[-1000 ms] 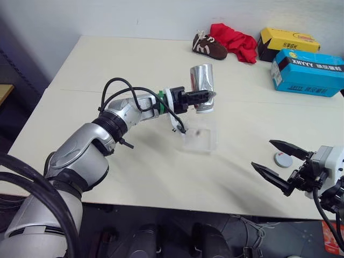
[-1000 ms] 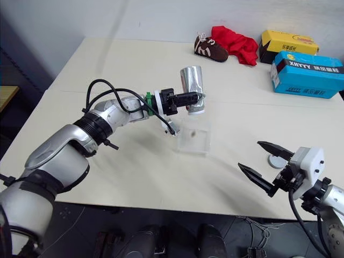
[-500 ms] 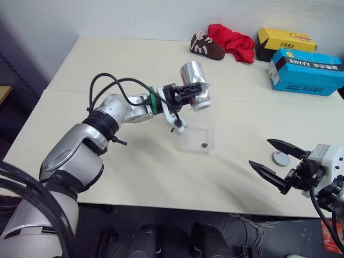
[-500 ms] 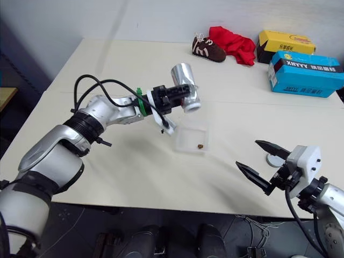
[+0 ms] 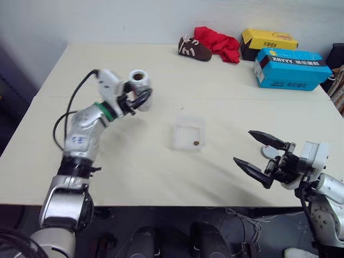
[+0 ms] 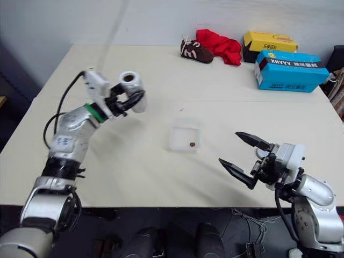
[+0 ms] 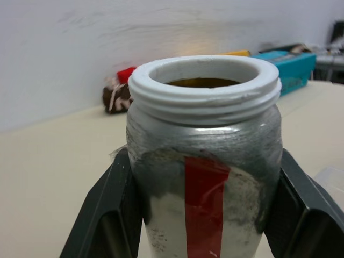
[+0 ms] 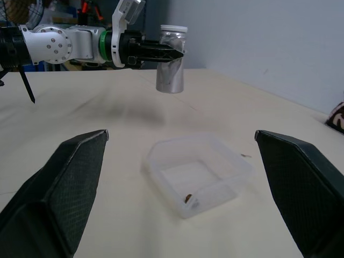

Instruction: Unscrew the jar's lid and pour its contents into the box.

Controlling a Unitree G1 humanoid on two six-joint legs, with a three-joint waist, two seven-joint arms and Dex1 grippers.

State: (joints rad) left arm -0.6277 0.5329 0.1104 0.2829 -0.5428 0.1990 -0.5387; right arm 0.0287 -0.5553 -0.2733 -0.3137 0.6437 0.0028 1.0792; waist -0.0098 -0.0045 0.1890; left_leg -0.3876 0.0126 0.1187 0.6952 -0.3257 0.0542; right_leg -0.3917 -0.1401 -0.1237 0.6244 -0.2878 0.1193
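My left gripper [image 5: 143, 97] is shut on the jar [image 7: 204, 161], a silver cylinder with a red stripe. It holds the jar upright above the table, well to the left of the box, with the mouth open and no cap on. The box [image 5: 178, 141], a shallow clear tray, sits at the table's middle. One small brown piece [image 5: 196, 143] of the contents lies in it. My right gripper [image 5: 242, 145] hovers open to the right of the box, holding nothing. The grey lid [image 5: 266, 152] lies on the table behind the right fingers, partly hidden.
Along the far edge of the table lie a brown shoe [image 5: 193, 49], a red cloth [image 5: 217, 43], a yellow carton [image 5: 266, 40] and a blue carton [image 5: 290, 68]. The table's front edge [image 5: 161, 203] runs just below the right gripper.
My left arm swung left, away from above the box, and rolled the jar from tipped mouth-down to upright. The brown piece now lies in the box. The right gripper shifted slightly left, still open.
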